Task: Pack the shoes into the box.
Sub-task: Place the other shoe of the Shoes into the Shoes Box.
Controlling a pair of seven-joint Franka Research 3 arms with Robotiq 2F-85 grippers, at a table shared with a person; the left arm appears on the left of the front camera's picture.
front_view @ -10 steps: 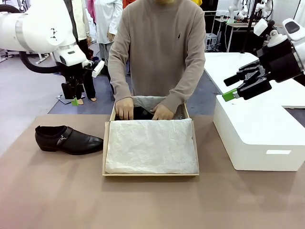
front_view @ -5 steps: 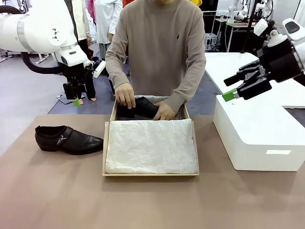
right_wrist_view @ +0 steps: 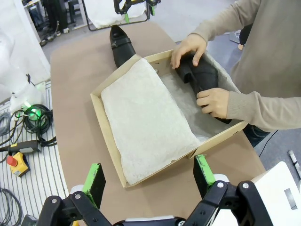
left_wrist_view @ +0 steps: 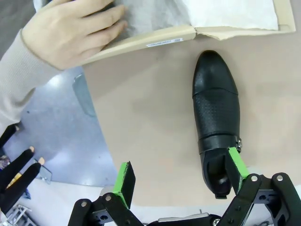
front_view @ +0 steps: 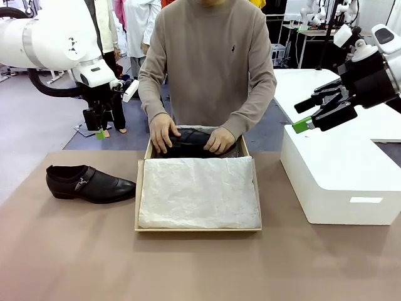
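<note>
Glossy black leather dress shoe [front_view: 91,183] lies left of the shallow tan cardboard shoebox [front_view: 138,194], long axis left-right, toe toward it; left gripper [front_view: 99,130], released, hovers above its far side, nearer than the released right gripper [front_view: 299,116]; the other shoe [front_view: 188,143] rests at the box's far end.

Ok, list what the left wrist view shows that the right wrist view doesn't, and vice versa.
Left wrist view adds: the dotted upper and open heel of the shoe on the table, from above. Right wrist view adds: the second shoe in the box, the person's hands on it, and all four box walls. Both: that first shoe, a box edge, tissue paper, one of those hands.
</note>
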